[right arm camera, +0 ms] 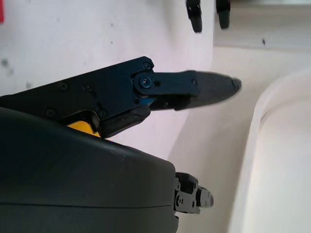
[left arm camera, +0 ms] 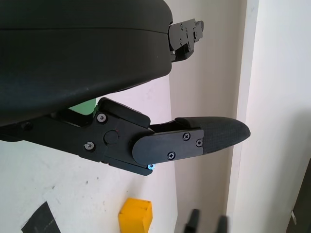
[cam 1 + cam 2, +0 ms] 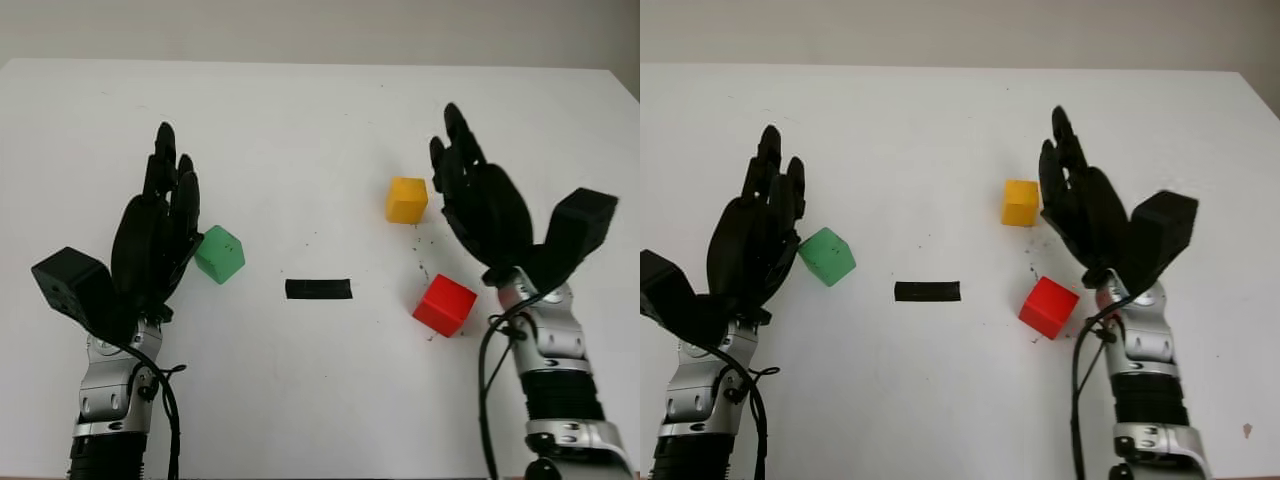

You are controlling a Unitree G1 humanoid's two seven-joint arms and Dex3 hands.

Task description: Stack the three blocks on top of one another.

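Three blocks lie apart on the white table (image 3: pixel 300 130). The green block (image 3: pixel 219 254) sits at the left, right beside my left hand (image 3: pixel 160 215), which is open and holds nothing. At the right, the yellow block (image 3: pixel 406 199) lies just left of my right hand (image 3: pixel 475 195), also open. The red block (image 3: pixel 445 305) rests nearer the front, below the yellow one and left of my right wrist. A sliver of green block (image 2: pixel 82 107) peeks behind the left hand's shell in the left wrist view, with the yellow block (image 2: pixel 135 215) farther off. A bit of the yellow block (image 1: pixel 82 127) shows under the right hand.
A short strip of black tape (image 3: pixel 318 288) is stuck to the table between the green and red blocks. Beyond the table's far edge (image 3: pixel 320 64) is a pale floor.
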